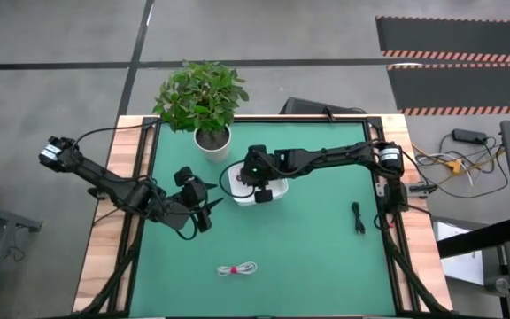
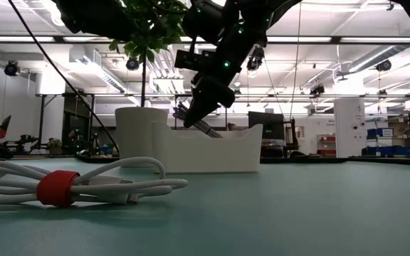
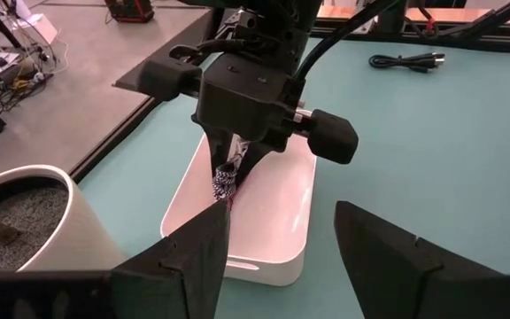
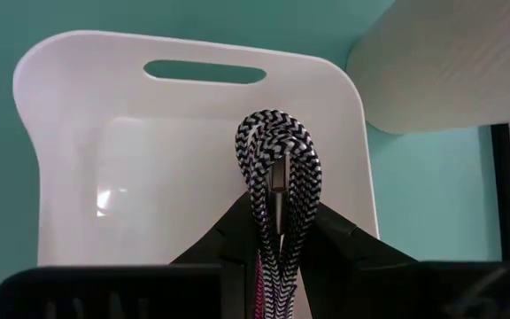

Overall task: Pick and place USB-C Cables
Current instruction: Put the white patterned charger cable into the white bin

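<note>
Right gripper [image 4: 277,232] fingers clenched on black-and-white braided cable bundle [image 4: 278,177], held just above white tray [image 4: 69,106], beside white plant pot [image 1: 212,139]. Left gripper [image 3: 282,252] fingers spread, nothing held, near tray. White cable with red tie [image 1: 238,268] and black cable [image 1: 358,217] seen on green bench [image 1: 317,257], well apart from fingers.

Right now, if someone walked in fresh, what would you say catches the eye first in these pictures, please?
The right pincer hangs over the white bin near the table's middle, shut on a braided black-and-white cable. Close by, the left pincer stands open, facing the bin from beside the potted plant. A white cable with a red tie lies alone on the green mat toward the front edge, and a black cable lies at the right.
</note>
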`<state>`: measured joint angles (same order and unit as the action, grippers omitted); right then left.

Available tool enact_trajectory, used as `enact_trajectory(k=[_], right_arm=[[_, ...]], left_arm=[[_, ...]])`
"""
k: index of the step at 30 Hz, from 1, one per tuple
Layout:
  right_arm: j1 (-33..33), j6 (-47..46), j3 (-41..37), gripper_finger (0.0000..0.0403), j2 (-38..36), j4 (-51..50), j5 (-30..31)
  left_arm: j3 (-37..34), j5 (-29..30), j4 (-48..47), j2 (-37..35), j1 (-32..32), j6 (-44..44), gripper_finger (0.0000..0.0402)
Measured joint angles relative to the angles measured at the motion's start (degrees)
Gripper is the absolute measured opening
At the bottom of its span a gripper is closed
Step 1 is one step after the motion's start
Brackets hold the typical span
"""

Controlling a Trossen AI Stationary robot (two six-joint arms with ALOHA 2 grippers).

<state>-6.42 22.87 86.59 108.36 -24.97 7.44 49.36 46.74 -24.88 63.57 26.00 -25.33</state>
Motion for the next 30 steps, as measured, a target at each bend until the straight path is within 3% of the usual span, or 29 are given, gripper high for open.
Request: enact_trajectory(k=[30], right_arm=[[0.0,-0.3,0.0,0.0054,0.0,0.0,-0.2]], left_arm=[[-0.1,0.0,0.4,0.0,0.0,-1.3,0.019]])
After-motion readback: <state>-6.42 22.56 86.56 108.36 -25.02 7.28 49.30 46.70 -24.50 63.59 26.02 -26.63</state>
